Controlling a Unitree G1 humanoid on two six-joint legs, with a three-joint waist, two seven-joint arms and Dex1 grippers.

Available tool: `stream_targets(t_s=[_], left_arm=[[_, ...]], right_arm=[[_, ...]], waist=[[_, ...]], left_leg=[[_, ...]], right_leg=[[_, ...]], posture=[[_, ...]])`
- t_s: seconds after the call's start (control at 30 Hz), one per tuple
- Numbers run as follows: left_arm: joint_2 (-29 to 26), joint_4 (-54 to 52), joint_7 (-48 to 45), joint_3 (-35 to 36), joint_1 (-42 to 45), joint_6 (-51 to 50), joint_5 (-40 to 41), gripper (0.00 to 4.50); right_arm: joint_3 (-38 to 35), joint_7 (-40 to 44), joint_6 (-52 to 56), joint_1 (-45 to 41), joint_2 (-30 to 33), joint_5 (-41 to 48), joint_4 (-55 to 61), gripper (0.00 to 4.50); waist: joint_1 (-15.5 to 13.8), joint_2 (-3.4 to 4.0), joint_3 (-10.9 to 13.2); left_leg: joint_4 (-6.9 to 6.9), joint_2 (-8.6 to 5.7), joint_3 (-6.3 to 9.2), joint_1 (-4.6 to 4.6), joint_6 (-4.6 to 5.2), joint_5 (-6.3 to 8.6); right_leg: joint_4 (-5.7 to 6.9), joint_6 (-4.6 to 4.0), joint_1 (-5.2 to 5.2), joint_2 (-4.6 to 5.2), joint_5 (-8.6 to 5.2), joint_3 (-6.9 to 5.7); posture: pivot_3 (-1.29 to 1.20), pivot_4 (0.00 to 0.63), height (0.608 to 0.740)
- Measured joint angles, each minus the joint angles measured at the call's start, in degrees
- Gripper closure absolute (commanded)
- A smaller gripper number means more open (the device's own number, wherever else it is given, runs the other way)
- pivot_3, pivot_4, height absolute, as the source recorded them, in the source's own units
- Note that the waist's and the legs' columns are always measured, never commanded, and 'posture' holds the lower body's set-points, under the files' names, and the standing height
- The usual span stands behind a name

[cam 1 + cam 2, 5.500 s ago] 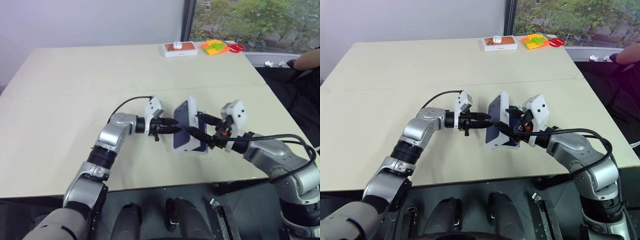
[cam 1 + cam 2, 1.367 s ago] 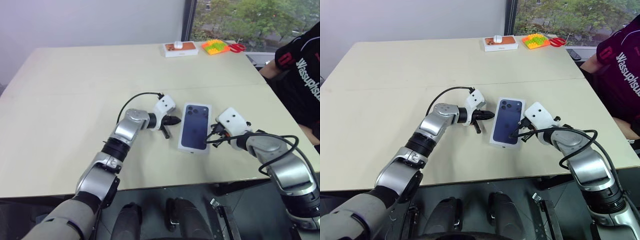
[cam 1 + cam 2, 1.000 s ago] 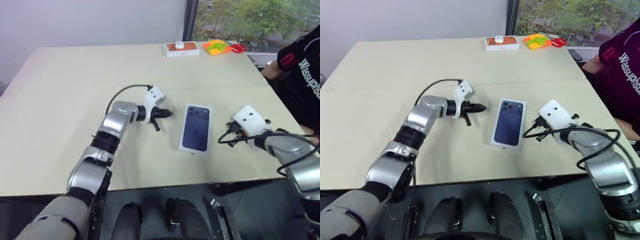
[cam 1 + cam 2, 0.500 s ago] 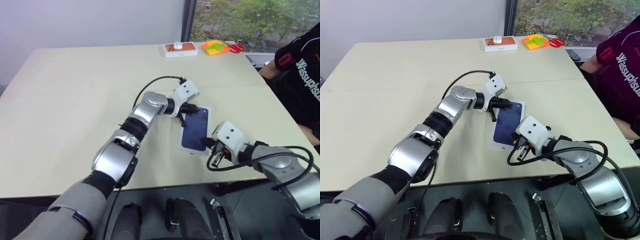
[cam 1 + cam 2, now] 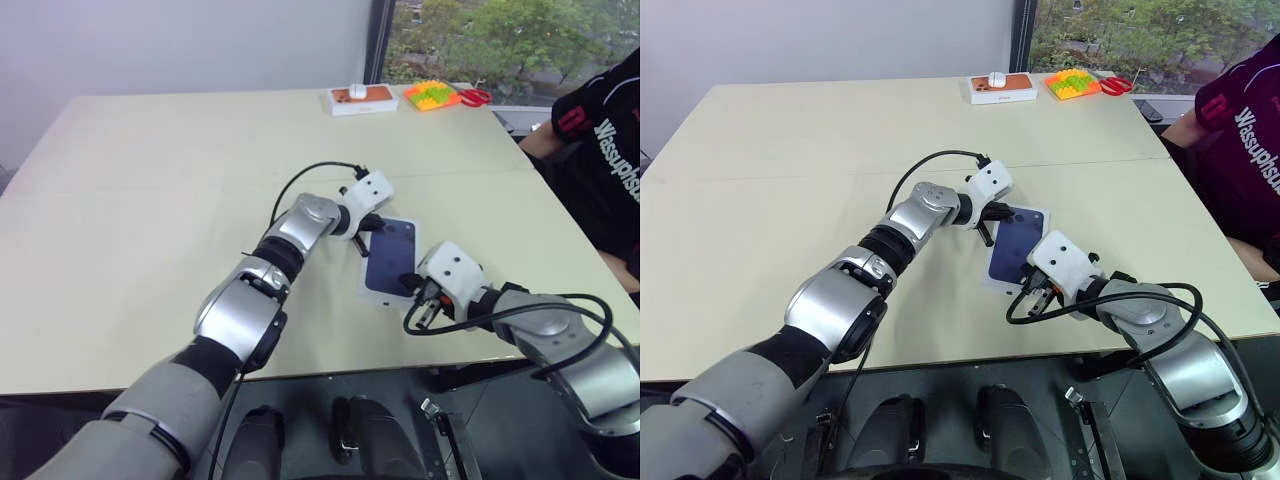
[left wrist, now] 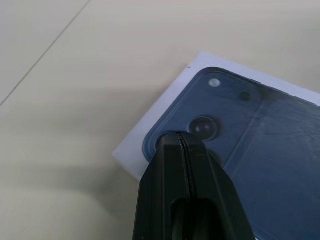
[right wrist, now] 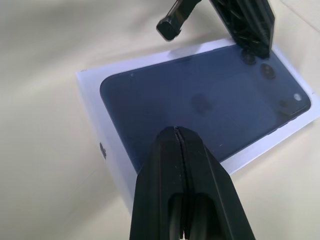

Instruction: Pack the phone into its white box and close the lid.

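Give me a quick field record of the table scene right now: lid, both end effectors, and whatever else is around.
lid: white rectangular cardboard lid printed with a dark blue phone picture, lying flat and closed on the beige table
left end effector: shut, tip at the printed camera corner
right end effector: shut, at the opposite end
far edge: white box with orange top, colourful blocks, red scissors
person: seated beside the table

I see the shallow white cardboard lid (image 5: 391,260), printed with a dark blue phone picture, lying flat and face up on the table. It sits squarely closed over its box.
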State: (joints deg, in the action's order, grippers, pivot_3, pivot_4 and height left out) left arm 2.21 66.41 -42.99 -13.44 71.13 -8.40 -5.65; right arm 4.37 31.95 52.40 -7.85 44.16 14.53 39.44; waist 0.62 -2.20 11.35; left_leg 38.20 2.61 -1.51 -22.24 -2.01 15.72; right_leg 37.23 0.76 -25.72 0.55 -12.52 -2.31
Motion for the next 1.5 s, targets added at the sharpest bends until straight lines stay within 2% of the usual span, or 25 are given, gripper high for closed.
stream_targets(t_s=[0.23,0.4,0.53,0.73,0.9,0.97,1.2,1.5], left_arm=[[-0.8,-3.8,-4.0,0.5,-3.2,-0.2,0.0,4.5],[-1.1,-4.9,-4.3,1.0,-4.1,-0.8,0.2,4.5],[-3.1,-9.4,-5.0,6.3,-6.1,0.4,5.2,4.5],[-14.4,-23.5,-8.2,12.2,-11.1,-1.9,10.5,4.5],[-28.2,-35.9,-13.0,15.4,-25.1,-8.3,13.7,4.5],[-31.6,-39.4,-13.8,16.9,-30.0,-10.0,14.7,4.5],[-34.5,-46.6,-13.4,18.8,-41.3,-9.6,17.4,4.5],[-35.7,-52.3,-9.2,21.3,-45.7,-8.0,18.9,4.5]], right_arm=[[1.7,-0.7,-0.2,2.6,0.5,-1.6,0.1,4.48],[1.9,-1.3,-0.9,2.3,-0.1,-2.2,-0.3,4.48],[-1.4,-2.1,-1.8,1.1,-3.1,-1.4,-1.4,4.48],[-10.9,-1.3,-3.0,0.7,-3.2,1.5,-1.5,4.48],[-18.4,-1.3,-7.1,3.4,-3.3,1.5,-7.6,4.48],[-20.4,-1.3,-8.7,3.5,-4.1,1.7,-10.3,4.48],[-22.5,0.7,-13.3,3.1,-6.0,5.0,-16.7,4.48],[-20.5,4.0,-16.2,1.3,-6.0,6.7,-21.6,4.48]], waist=[[0.0,-0.02,0.0],[0.0,-0.04,0.0],[0.5,-0.02,0.0],[0.3,0.01,0.0],[0.5,0.03,0.0],[0.1,0.03,0.0],[-1.0,0.03,0.0],[-0.9,0.03,0.0]], left_leg=[[-0.01,0.0,-0.01,0.12,0.0,0.01],[-0.03,-0.01,0.02,0.74,-0.01,0.02],[-0.09,0.01,-0.05,0.7,-0.01,0.02],[-0.34,0.11,-0.03,0.77,-0.01,0.01],[-0.32,0.13,-0.12,0.78,-0.01,0.01],[-0.27,0.11,-0.11,0.77,-0.02,0.01],[-0.11,0.05,-0.18,0.76,-0.02,0.01],[-0.21,0.11,-0.15,0.81,-0.01,0.01]], right_leg=[[-0.08,0.02,0.34,0.01,-0.02,-0.01],[-0.21,0.0,0.73,0.03,-0.04,-0.03],[-0.15,0.01,0.61,0.02,-0.02,0.04],[-0.11,0.03,0.55,-0.08,-0.04,0.04],[-0.08,0.03,0.5,-0.04,-0.03,0.12],[-0.07,0.02,0.51,-0.01,-0.03,0.1],[-0.16,-0.03,0.65,0.14,-0.06,0.16],[-0.12,0.0,0.61,0.03,-0.04,0.15]], posture=[[0.0,0.15,0.74],[0.0,0.15,0.74],[0.0,0.15,0.74],[0.0,0.15,0.74],[0.0,0.15,0.74],[0.0,0.15,0.74],[0.0,0.15,0.74],[0.0,0.15,0.74]])
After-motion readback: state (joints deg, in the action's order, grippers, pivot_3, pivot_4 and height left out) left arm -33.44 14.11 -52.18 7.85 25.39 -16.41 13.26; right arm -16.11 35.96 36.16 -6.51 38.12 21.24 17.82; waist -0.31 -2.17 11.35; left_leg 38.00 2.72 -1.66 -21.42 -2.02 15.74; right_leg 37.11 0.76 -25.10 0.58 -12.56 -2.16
